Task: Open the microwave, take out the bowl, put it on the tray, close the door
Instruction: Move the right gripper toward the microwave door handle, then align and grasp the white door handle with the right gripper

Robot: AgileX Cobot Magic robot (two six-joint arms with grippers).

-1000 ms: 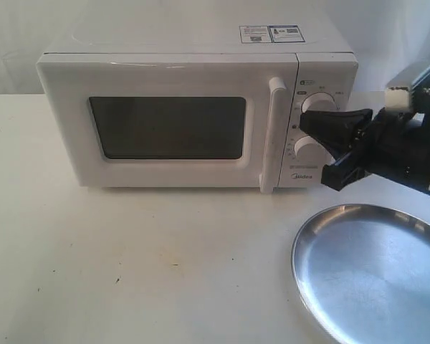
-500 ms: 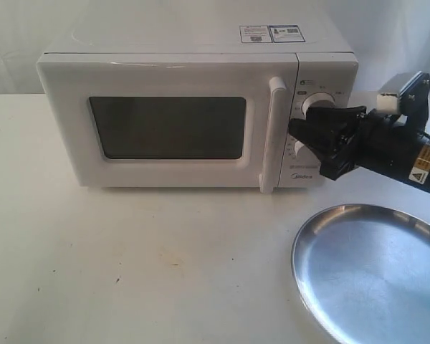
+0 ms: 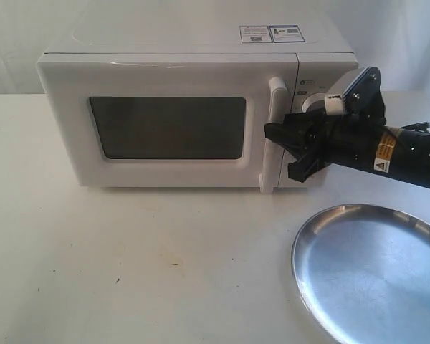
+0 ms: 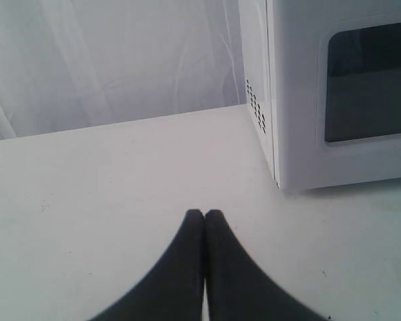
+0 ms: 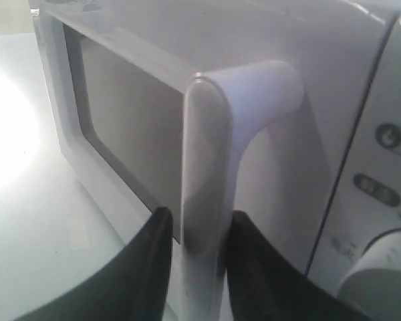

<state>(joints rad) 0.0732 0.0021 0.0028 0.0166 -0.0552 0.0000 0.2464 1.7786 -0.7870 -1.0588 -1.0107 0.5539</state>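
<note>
The white microwave stands at the back of the table with its door shut. No bowl is visible; the dark window shows nothing inside. My right gripper is open, one finger on each side of the tall white handle. In the right wrist view the handle runs between the fingers of that gripper, with a thin gap on one side. The steel tray lies at the front right. My left gripper is shut on nothing, low over the table by the microwave's side.
The right arm's black body hides the lower knob and part of the upper knob; one knob shows in the right wrist view. A white curtain hangs behind the table. Bare tabletop stretches in front of the microwave.
Over the last second my right gripper has moved left from in front of the knobs to the door handle, and its fingers now straddle it. The door has stayed shut.
</note>
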